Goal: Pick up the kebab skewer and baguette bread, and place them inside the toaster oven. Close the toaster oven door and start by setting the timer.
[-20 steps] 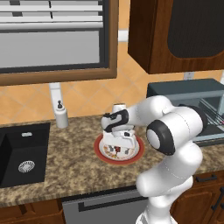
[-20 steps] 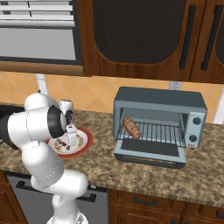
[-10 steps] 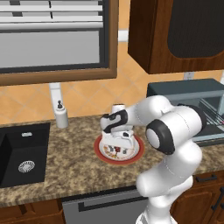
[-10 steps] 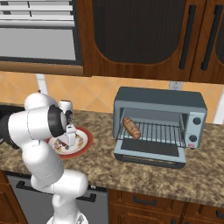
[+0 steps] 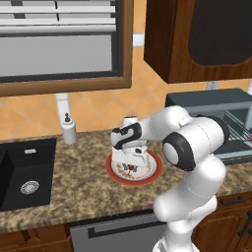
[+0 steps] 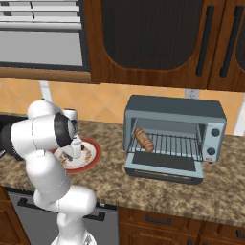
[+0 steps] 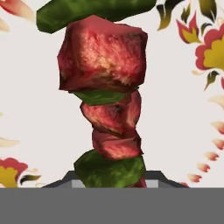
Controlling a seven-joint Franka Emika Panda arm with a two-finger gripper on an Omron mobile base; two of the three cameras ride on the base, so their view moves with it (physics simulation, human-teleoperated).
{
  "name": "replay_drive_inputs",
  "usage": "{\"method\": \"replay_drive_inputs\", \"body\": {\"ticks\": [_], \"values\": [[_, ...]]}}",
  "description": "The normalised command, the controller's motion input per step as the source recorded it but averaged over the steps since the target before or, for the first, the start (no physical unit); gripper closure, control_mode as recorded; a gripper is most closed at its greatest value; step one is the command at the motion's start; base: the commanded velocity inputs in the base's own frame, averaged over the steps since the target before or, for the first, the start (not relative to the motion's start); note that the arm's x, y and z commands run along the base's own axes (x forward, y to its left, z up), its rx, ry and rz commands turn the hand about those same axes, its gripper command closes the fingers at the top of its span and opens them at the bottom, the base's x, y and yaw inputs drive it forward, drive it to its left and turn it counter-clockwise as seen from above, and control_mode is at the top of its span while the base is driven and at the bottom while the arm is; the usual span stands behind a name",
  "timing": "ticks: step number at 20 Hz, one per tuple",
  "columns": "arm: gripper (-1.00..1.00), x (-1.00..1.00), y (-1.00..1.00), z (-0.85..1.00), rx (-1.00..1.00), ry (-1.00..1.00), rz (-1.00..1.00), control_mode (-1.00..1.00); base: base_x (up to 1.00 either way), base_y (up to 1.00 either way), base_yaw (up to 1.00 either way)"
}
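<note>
While a second ago spread | end effector (image 5: pixel 129 165) now clamps kebab skewer (image 7: pixel 107 109) | plate (image 5: pixel 153 171)

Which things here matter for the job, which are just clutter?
Job: kebab skewer under the gripper on the plate; baguette already on the rack of the toaster oven, door down.
Clutter: soap bottle, sink, wall cabinets.
</note>
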Motion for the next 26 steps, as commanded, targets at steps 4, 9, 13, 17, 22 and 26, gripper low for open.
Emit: {"method": "replay_drive_inputs", "body": {"ticks": [4, 9, 13, 17, 22, 26], "values": [[1.00, -0.21, 0.00, 0.00, 0.00, 0.00, 0.00, -1.00, 0.00, 0.00, 0.00], [1.00, -0.46, -0.18, 0.38, 0.00, 0.00, 0.00, -1.00, 0.00, 0.00, 0.00], [1.00, -0.65, -0.63, 0.92, 0.00, -0.01, 0.00, -1.00, 0.00, 0.00, 0.00], [1.00, -0.87, -0.95, 0.80, 0.00, -0.03, 0.02, -1.00, 0.00, 0.00, 0.00], [1.00, -0.72, -1.00, 0.70, 0.00, -0.03, 0.11, -1.00, 0.00, 0.00, 0.00], [1.00, -0.74, -1.00, 0.59, 0.00, -0.01, 0.15, -1.00, 0.00, 0.00, 0.00]]}}
